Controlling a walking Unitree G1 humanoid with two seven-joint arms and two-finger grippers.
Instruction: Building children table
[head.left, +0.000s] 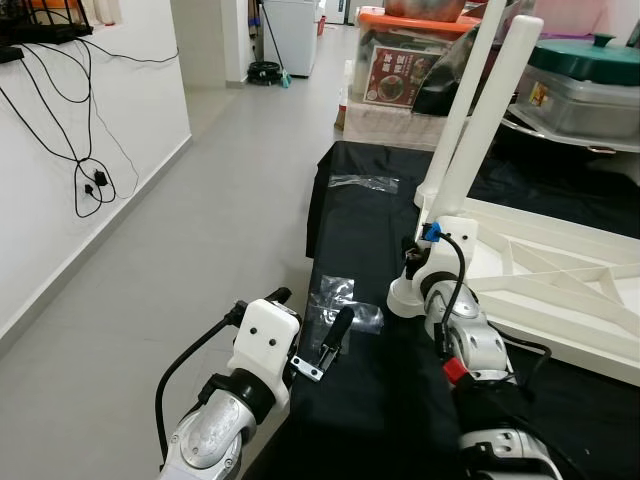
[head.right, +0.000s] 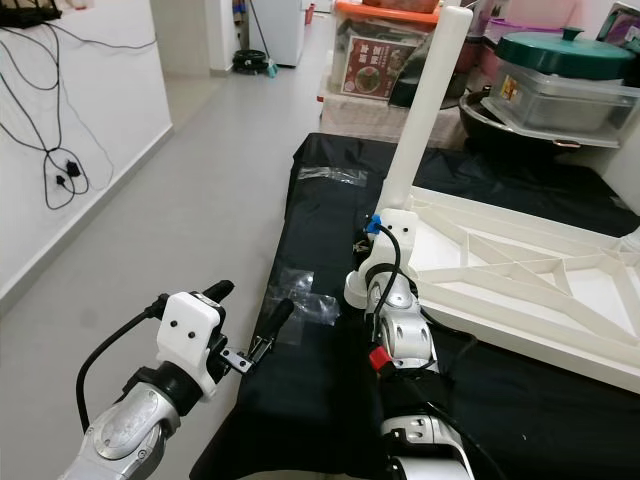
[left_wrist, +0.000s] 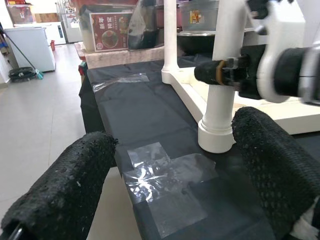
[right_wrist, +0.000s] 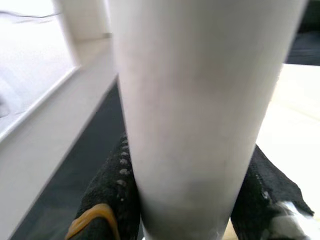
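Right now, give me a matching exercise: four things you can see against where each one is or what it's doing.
Things:
1. right gripper
2. left gripper
3. clear tape patch
4. green-lidded pot

States:
A. stuck flat on the black cloth
B. closed around the white table leg
C. jaws open, holding nothing
D. on the stacked containers behind the table

Pairs: 1-B, 2-C, 3-A, 4-D

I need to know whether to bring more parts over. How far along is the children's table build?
Done so far, it seems: the white tabletop lies upside down on the black cloth, one leg standing at its far corner. In hand: the right gripper is shut on a second leg, its foot on the cloth beside the frame. The left gripper hovers open nearby. Left: seating this leg; any remaining corners can't be judged.
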